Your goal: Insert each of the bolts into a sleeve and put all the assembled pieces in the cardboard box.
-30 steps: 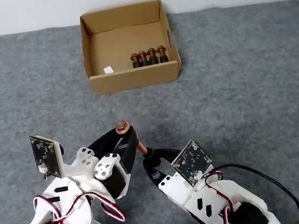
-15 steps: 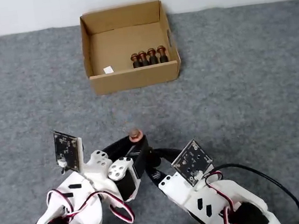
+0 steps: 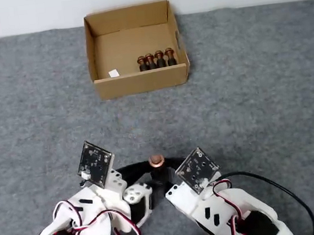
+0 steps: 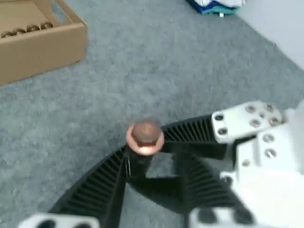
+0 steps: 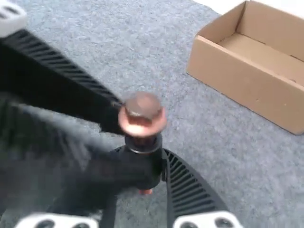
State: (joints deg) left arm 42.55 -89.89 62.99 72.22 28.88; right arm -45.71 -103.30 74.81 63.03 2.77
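A copper-coloured, hex-headed metal bolt (image 3: pixel 157 161) is held upright above the grey, carpet-like worktop (image 3: pixel 256 95), at its near middle, between the two arms. The left tool (image 4: pixel 137 164) is being opened around the bolt just under the head; in the right wrist view one of its ribbed black fingers is seen beside the bolt. The right tool (image 5: pixel 142 171) is clenched lower down on a short black cylindrical sleeve (image 5: pixel 142 156), through which the bolt is passed. The head is seated just above the sleeve's top rim, and a small copper tip is seen below the sleeve. Both tools are thus found at the same piece, the left above the right.

The open brown cardboard box (image 3: pixel 141 82) is set well apart, at the far side of the worktop. Four assembled pieces (image 3: pixel 156 59), copper heads on dark sleeves, are lined up side by side against its near wall, towards one corner. A small white label (image 3: pixel 114 73) is seen on the box floor beside the row.
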